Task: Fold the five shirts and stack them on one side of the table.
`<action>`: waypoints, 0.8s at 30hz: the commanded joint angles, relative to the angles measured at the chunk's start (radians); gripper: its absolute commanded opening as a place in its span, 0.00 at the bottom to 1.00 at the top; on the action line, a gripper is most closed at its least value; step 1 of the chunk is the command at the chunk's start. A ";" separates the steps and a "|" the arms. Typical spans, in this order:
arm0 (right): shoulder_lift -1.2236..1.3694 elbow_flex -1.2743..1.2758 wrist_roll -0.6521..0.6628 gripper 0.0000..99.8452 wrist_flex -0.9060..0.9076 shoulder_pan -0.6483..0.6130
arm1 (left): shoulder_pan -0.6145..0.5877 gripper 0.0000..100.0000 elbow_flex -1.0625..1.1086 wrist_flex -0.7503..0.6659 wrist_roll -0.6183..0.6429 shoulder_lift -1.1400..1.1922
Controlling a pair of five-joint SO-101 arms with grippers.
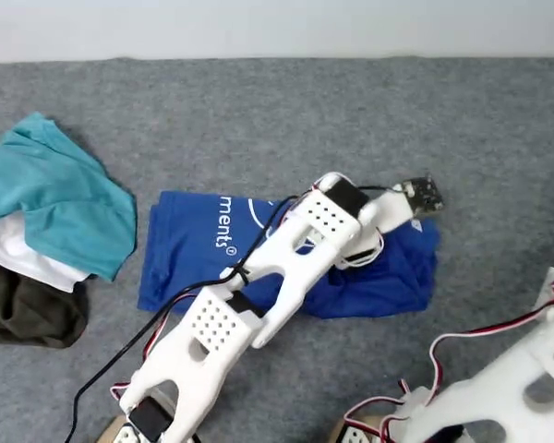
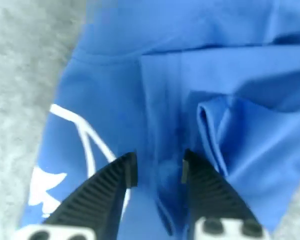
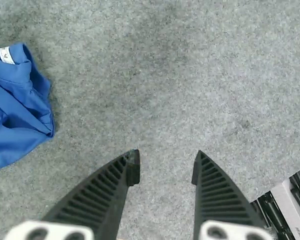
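Observation:
A blue shirt (image 1: 189, 254) with white print lies partly folded in the middle of the grey table (image 1: 286, 111). The left arm (image 1: 286, 263) stretches across it. In the left wrist view my left gripper (image 2: 159, 167) is open just above the blue shirt (image 2: 120, 90), beside a raised fold (image 2: 215, 125). My right gripper (image 3: 165, 167) is open over bare grey surface, with the blue shirt's edge (image 3: 15, 110) off to one side. The right arm (image 1: 508, 378) sits at the table's near right corner.
At the left edge lies a pile of shirts: a teal shirt (image 1: 60, 198) on top, a white shirt (image 1: 23, 254) under it, a dark olive shirt (image 1: 28, 314) nearest. The far half and right side of the table are open grey surface.

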 commanded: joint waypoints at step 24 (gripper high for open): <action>-0.024 -0.043 -0.003 0.18 0.039 0.008 | 0.055 0.15 0.417 0.209 0.052 -0.387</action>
